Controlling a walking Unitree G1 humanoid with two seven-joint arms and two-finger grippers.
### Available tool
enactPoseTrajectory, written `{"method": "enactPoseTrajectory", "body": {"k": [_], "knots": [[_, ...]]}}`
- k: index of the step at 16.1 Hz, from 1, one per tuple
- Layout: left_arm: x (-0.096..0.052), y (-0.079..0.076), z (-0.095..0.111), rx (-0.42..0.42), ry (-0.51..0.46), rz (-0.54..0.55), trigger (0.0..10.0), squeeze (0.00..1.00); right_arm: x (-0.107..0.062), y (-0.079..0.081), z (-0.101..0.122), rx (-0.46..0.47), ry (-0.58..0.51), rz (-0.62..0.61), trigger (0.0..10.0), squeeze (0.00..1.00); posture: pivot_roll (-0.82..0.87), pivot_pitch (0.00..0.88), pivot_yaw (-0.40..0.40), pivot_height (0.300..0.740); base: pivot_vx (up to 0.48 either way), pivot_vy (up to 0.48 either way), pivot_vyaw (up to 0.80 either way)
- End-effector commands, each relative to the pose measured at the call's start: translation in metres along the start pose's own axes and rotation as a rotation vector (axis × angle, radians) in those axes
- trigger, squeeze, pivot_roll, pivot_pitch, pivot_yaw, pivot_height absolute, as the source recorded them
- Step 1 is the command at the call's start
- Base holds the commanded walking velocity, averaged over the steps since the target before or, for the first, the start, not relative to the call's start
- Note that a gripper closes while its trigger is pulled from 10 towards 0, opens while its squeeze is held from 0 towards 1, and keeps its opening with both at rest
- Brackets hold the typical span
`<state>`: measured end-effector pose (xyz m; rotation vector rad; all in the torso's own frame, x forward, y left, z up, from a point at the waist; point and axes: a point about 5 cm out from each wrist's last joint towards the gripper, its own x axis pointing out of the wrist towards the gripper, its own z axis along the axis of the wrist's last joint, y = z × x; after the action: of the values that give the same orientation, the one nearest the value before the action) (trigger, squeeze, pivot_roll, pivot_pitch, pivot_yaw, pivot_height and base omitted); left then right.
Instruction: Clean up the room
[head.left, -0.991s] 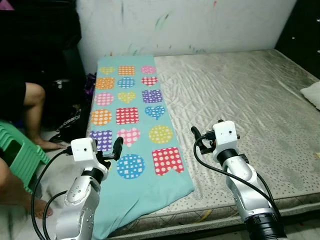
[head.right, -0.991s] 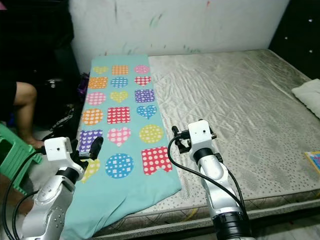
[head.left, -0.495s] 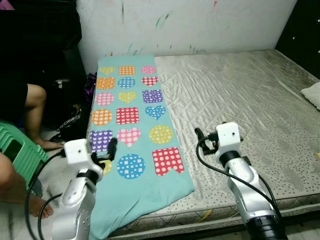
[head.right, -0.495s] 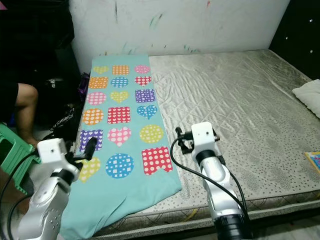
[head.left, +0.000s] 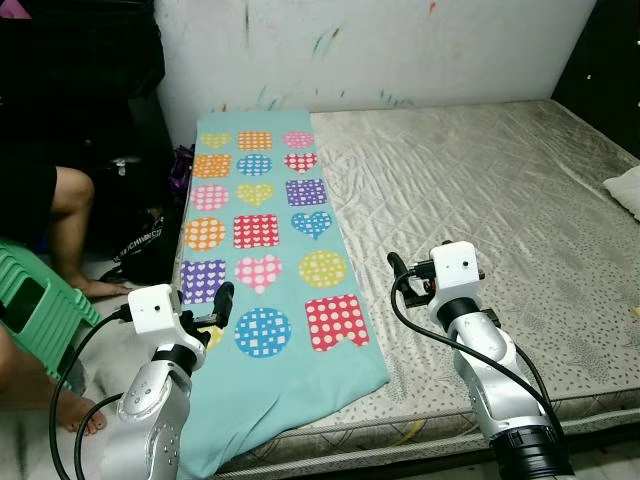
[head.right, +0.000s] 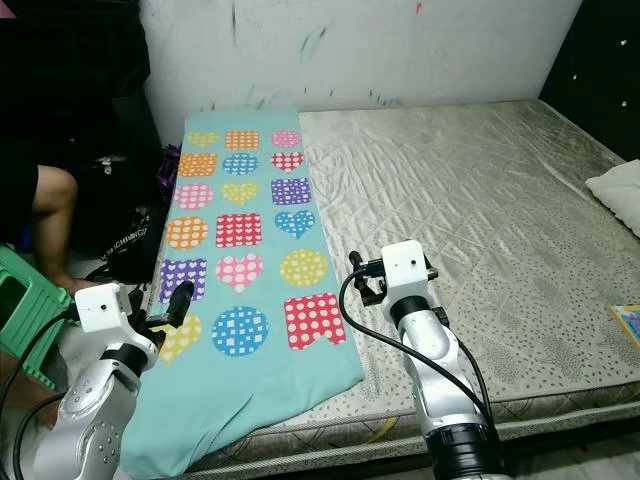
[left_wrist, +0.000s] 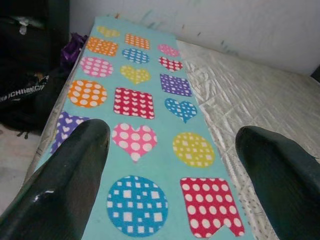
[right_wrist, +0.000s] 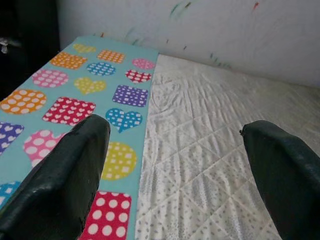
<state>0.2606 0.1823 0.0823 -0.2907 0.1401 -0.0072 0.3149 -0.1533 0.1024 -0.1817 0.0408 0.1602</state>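
Long teal blanket (head.left: 262, 250) with hearts, dots and squares, lying flat along the left side of the bed (head.left: 480, 200). Long way running from the near edge up to the wall, with the near end hanging off the mattress. Left gripper (head.left: 222, 304) spread wide, held high over the near left part of the blanket. Right gripper (head.left: 396, 273) also spread wide, held over bare mattress just past the blanket's right edge. Both high up, but left one nearer, so probably the one to grab first. White writing on a dark bag (head.left: 140, 245) on the floor, partly readable.
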Motion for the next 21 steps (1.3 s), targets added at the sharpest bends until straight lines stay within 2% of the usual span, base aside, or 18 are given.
{"method": "enactPoseTrajectory", "body": {"k": [1, 3, 5, 11, 21], "knots": [[0.001, -0.0013, 0.0001, -0.005, 0.017, -0.008, 10.0, 0.0, -0.002, -0.0024, -0.0019, 0.016, 0.015, -0.015, 10.0, 0.0, -0.15, 0.0, -0.004, 0.74, 0.0, 0.0, 0.0], [0.0011, -0.0011, 0.0004, -0.014, 0.011, -0.015, 10.0, 0.0, -0.0015, -0.003, -0.0013, 0.019, 0.011, -0.016, 10.0, 0.0, -0.15, 0.0, -0.002, 0.74, 0.0, 0.0, -0.8], [0.0024, -0.001, 0.0018, -0.019, 0.008, -0.012, 10.0, 0.0, 0.0003, -0.0045, -0.0002, 0.019, 0.008, -0.017, 10.0, 0.0, -0.15, 0.0, -0.002, 0.74, 0.0, 0.159, 0.0], [0.0035, 0.0005, 0.0034, -0.022, 0.004, 0.006, 10.0, 0.0, 0.0013, -0.0036, 0.0005, 0.018, 0.009, -0.012, 10.0, 0.0, -0.15, 0.0, -0.004, 0.74, 0.0, 0.48, 0.0], [0.0031, -0.0021, 0.0057, -0.028, -0.02, -0.006, 10.0, 0.0, -0.0004, -0.0049, 0.0008, 0.016, 0.005, -0.012, 10.0, 0.0, -0.15, 0.0, -0.005, 0.74, 0.0, 0.0, 0.0]]}}
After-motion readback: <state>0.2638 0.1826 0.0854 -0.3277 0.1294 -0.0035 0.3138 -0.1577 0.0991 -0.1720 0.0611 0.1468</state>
